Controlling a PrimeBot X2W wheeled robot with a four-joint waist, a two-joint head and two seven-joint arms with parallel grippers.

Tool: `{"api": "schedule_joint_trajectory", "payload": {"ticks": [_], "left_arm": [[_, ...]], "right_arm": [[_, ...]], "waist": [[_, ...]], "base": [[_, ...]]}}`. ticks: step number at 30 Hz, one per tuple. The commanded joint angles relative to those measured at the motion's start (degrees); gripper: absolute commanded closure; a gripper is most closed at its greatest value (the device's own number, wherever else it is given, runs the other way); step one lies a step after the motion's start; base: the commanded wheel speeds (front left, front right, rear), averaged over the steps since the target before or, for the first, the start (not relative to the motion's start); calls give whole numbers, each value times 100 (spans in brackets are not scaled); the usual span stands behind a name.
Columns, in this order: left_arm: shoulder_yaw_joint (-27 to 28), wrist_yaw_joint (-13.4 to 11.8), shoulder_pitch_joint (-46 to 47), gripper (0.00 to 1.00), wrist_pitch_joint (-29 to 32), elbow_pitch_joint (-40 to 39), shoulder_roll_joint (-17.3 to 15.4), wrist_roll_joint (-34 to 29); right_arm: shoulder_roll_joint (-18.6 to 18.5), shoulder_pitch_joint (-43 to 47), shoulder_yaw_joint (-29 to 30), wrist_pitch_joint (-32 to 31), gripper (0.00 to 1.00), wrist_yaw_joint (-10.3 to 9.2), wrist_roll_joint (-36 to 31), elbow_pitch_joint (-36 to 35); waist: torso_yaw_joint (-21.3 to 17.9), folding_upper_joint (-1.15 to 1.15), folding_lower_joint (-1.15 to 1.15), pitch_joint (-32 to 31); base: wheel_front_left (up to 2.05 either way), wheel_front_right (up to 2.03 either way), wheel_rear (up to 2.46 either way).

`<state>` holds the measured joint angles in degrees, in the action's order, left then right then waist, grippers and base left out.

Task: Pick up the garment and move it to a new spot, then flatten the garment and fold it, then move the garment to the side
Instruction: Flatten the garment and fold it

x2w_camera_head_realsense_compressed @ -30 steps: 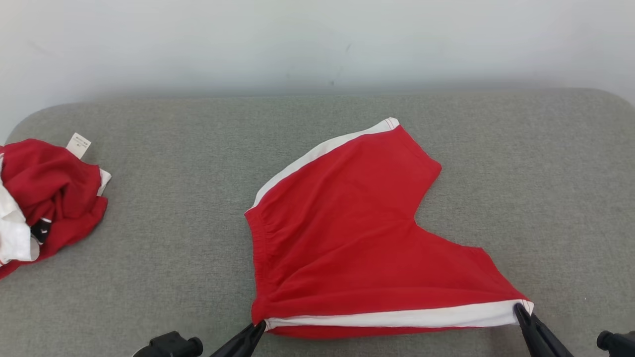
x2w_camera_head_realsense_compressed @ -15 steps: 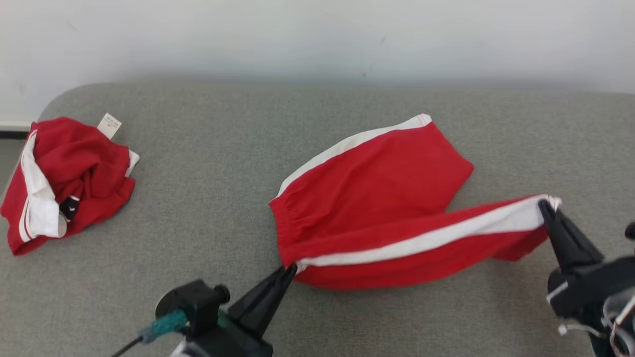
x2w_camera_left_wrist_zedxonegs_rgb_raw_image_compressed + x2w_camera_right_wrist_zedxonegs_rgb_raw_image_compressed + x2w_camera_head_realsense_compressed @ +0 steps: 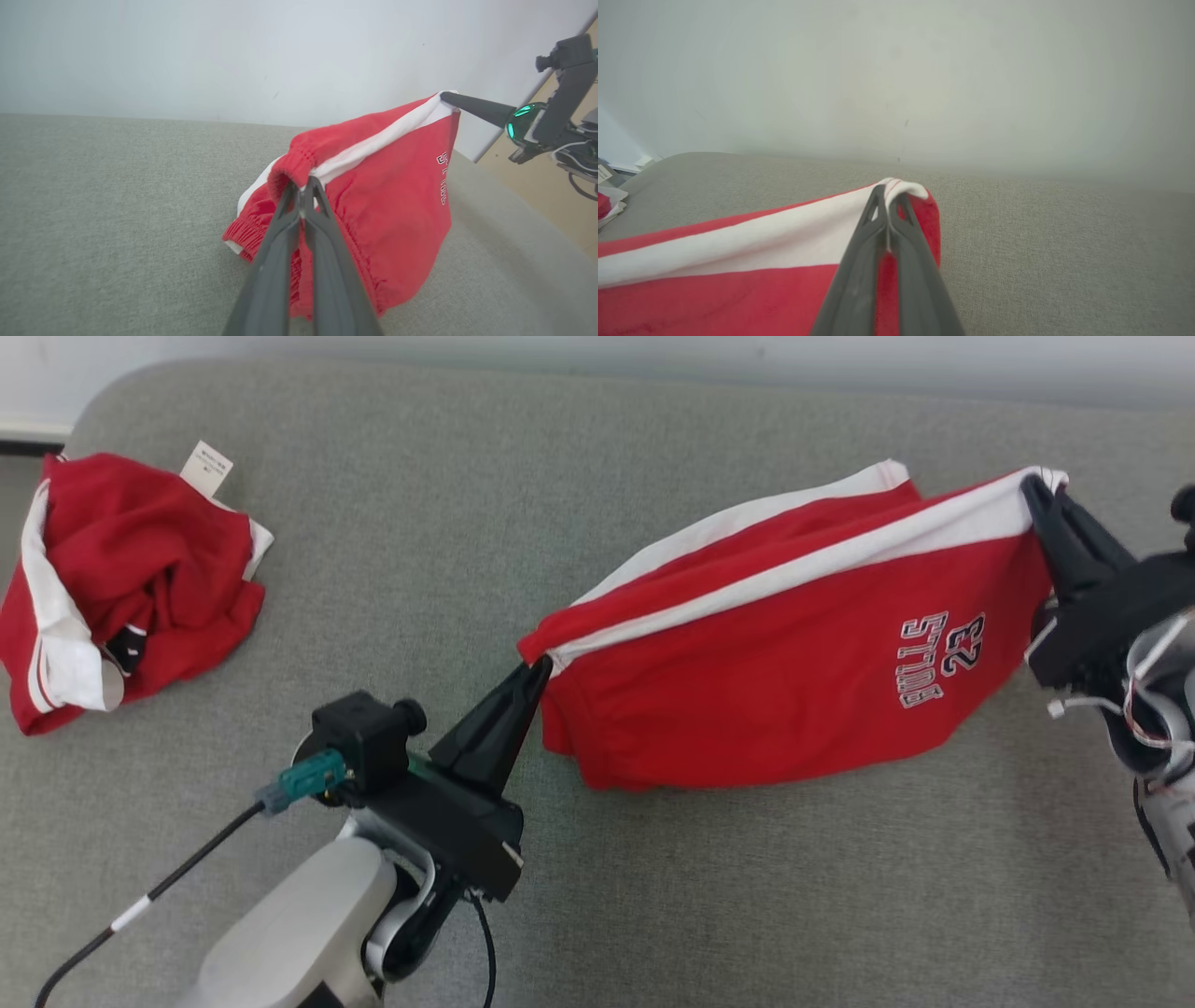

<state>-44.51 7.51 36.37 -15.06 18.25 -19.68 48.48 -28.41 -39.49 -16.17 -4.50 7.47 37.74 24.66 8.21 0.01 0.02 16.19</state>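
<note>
My left jaws grip the red shorts (image 3: 794, 691) at the waistband (image 3: 292, 163), right jaws at the hem; striped edge (image 3: 794, 579) spans left-right, far leg (image 3: 803, 523) just beyond.

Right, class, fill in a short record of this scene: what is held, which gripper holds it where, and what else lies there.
surface: grey fabric surface
held item: red shorts, stretched between both grippers, partly raised
left gripper: shut on the waistband end
right gripper: shut on a leg hem corner
lettering: black and white print, upside down in the head view
other item: crumpled red and white garment, far left, untouched
</note>
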Motion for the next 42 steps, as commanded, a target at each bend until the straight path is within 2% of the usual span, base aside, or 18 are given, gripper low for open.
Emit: {"api": "schedule_joint_trajectory", "payload": {"ticks": [1, 4, 5, 6, 7, 10, 19, 20, 21, 22, 31, 35, 36, 42], "left_arm": [[-7, -7, 133, 100, -17, 92, 63, 20], [4, -6, 395, 100, -17, 326, 179, 60], [2, -7, 482, 100, -17, 384, 217, 58], [-10, -7, 564, 100, -17, 439, 253, 60], [-21, -7, 627, 100, -16, 492, 282, 66], [-39, -7, 900, 100, -17, 664, 436, 106], [28, -7, 1134, 100, -17, 973, 588, -42], [64, -7, 1137, 68, -17, 990, 584, -113], [129, -7, 1094, 7, -17, 1012, 612, -142], [171, -7, 1024, 0, -17, 1030, 632, -177], [902, -7, 334, 0, -17, 978, 710, -758], [1640, -105, -143, 0, -16, 529, 741, -1252], [1640, -105, -143, 0, -16, 529, 741, -1252], [2931, -295, -1159, 0, -17, -520, 894, -2195]], "right_arm": [[29, -174, -54, 30, 100, 7, -83, 155], [89, -762, -146, 65, 97, 7, -222, 703], [120, -931, -186, 110, 85, 7, -269, 890], [134, -1101, -224, 127, 84, 7, -321, 1051], [162, -1245, -269, 162, 100, 7, -373, 1218], [274, -1779, -466, 264, 100, 7, -494, 1796], [432, -2355, -1005, 617, 100, 7, -530, 2612], [440, -2386, -1050, 685, 44, 7, -505, 2675], [458, -2394, -1089, 746, 0, 7, -464, 2729], [478, -2384, -1142, 793, 0, 7, -422, 2777], [236, -1987, -1636, 1214, 0, 7, 62, 2810], [51, -1657, -1777, 1410, 0, 7, 292, 2738], [51, -1657, -1777, 1410, 0, 7, 292, 2738], [-140, -1235, -1883, 1576, 0, 7, 550, 2716]], "waist": [[204, -1, -2, 349], [291, -1, -2, 581], [319, -1, -2, 638], [355, -1, -2, 709], [378, -1, -2, 759], [480, -1, -2, 947], [516, -1, -2, 1044], [505, -1, -2, 1018], [495, -1, -2, 974], [482, -1, -2, 926], [412, -1, -2, 374], [390, -1, -2, 162], [390, -1, -2, 162], [379, -1, -2, -30]], "base": [[0, 0, 0], [0, 0, 0], [0, 0, 0], [0, 0, 0], [0, 0, 0], [0, 0, 0], [0, 0, 0], [0, 0, 0], [0, 0, 0], [0, 0, 0], [0, 0, 0], [0, 0, 0], [0, 0, 0], [0, 0, 0]]}}
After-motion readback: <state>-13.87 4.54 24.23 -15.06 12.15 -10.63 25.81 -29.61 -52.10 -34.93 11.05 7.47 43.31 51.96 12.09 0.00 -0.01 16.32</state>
